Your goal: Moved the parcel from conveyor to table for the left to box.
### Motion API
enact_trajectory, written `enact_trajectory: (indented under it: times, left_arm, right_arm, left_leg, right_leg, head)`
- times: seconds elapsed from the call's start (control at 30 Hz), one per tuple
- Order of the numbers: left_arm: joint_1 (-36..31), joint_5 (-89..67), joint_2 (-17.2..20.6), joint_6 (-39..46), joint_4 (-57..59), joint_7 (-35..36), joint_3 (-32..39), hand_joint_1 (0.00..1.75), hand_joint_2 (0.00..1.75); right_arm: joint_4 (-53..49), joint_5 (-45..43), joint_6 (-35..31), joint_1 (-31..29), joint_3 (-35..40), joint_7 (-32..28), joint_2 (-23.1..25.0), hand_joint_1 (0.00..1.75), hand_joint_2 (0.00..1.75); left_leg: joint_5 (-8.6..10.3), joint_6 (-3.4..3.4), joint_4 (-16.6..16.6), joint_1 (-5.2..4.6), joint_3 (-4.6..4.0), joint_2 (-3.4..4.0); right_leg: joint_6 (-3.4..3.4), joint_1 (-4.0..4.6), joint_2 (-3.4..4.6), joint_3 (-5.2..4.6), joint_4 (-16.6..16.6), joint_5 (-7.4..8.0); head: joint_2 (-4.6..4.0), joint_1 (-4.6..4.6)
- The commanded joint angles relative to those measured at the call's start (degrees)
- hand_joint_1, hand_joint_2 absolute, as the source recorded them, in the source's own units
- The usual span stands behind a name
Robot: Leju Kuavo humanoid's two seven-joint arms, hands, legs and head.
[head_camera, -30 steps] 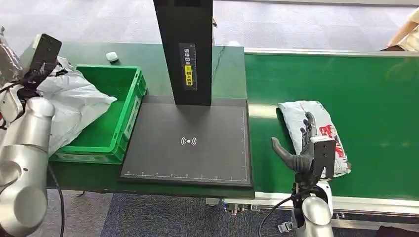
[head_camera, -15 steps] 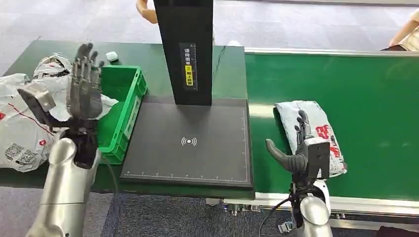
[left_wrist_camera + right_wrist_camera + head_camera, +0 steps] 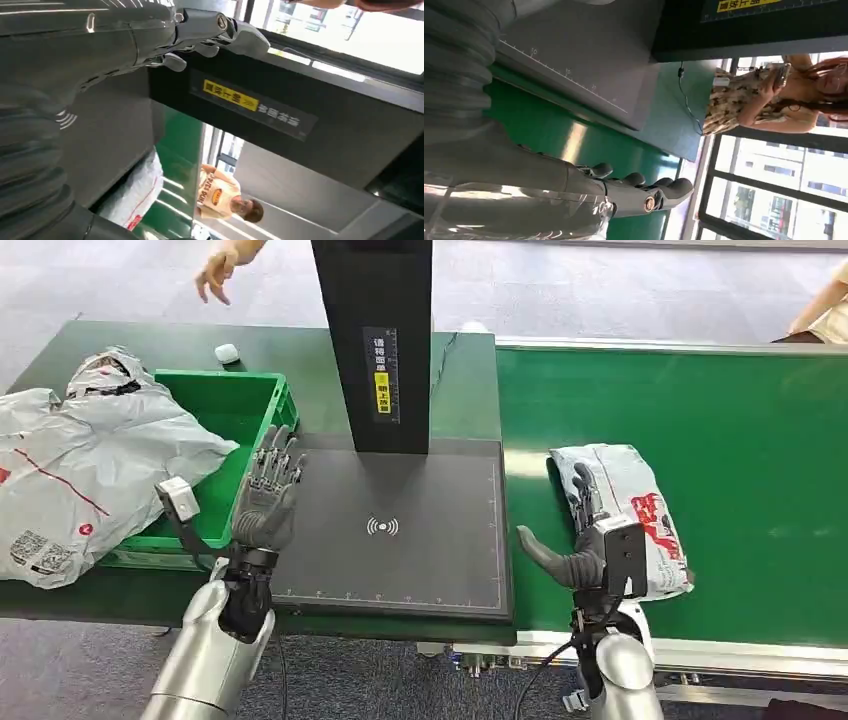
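The right hand is seen at the near edge of the green conveyor belt, its fingers extended along the near-left side of the parcel and its thumb spread out toward the scanning pad. The fingers are in the air, not touching the parcel's plastic wrap, and no closed grasp can be made out; the hand is spread and nothing is lifted. The parcel, a white-grey polybag with red print, rests flat on the belt, just to the right of this hand and close beside the pad's edge.

The left hand is held upright over the left margin of the black pad, fingers straight and apart, holding nothing. Immediately to its left stands the green crate, over whose far-left rim a pile of crumpled white polybags is draped onto the green bench. Beyond the left hand's fingertips rises the black scanner column with its yellow label. A small white object lies on the bench behind the crate, and a person's hand is seen above the bench's far edge.
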Motion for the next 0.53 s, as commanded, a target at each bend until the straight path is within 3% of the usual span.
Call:
enact_trajectory:
  times: [0.03, 0.53]
  left_arm:
    - [0.1, -0.4, 0.2, -3.3, 4.3, 1.8, 0.0, 0.00, 1.75]
    - [3.6, -4.7, -0.3, -1.2, -2.9, 1.7, 2.4, 0.00, 1.75]
  right_arm:
    - [4.0, 0.1, -0.1, -1.3, 1.0, 0.0, -1.0, 0.00, 1.75]
    - [4.8, 1.0, 1.2, -2.6, 1.0, 0.1, -0.5, 0.00, 1.75]
  left_leg:
    - [-0.08, -0.02, -0.2, 0.03, 0.43, 0.11]
    - [-0.11, -0.02, -0.1, 0.04, 0.38, 0.11]
  right_leg:
    - [-0.07, 0.05, 0.07, 0.41, -0.2, -0.05]
    - [-0.07, 0.06, 0.06, 0.38, -0.2, -0.07]
  head:
    - [0.00, -0.02]
    - [0.00, 0.00]
